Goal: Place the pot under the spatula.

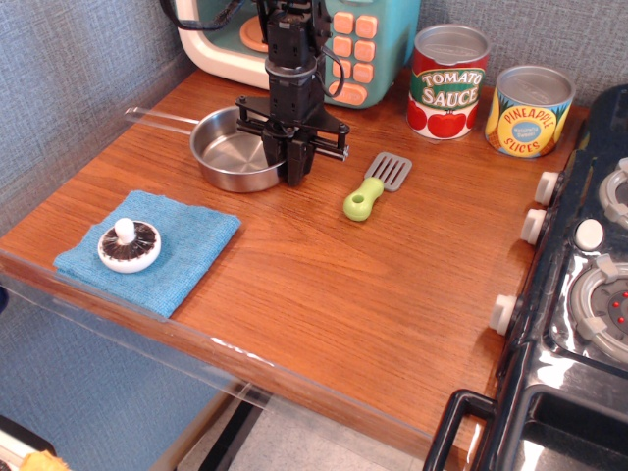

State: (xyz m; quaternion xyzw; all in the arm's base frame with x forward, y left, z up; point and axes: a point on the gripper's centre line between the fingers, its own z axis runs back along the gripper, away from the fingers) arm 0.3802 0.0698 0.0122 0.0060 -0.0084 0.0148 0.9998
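The pot (pixel 231 157) is a shallow shiny steel pan standing upright on the wooden counter at the back left. Its thin wire handle (pixel 162 118) points left. My gripper (pixel 292 169) comes straight down over the pot's right rim, with its black fingers shut on that rim. The spatula (pixel 377 183), with a grey slotted head and a lime-green handle, lies flat on the counter a short way right of the gripper, apart from the pot.
A toy microwave (pixel 378 39) stands right behind the arm. A tomato sauce can (pixel 448 81) and a pineapple can (pixel 530 110) stand at the back right. A blue cloth (pixel 186 250) with a toy mushroom (pixel 129 244) lies front left. A toy stove (pixel 589 294) borders the right side.
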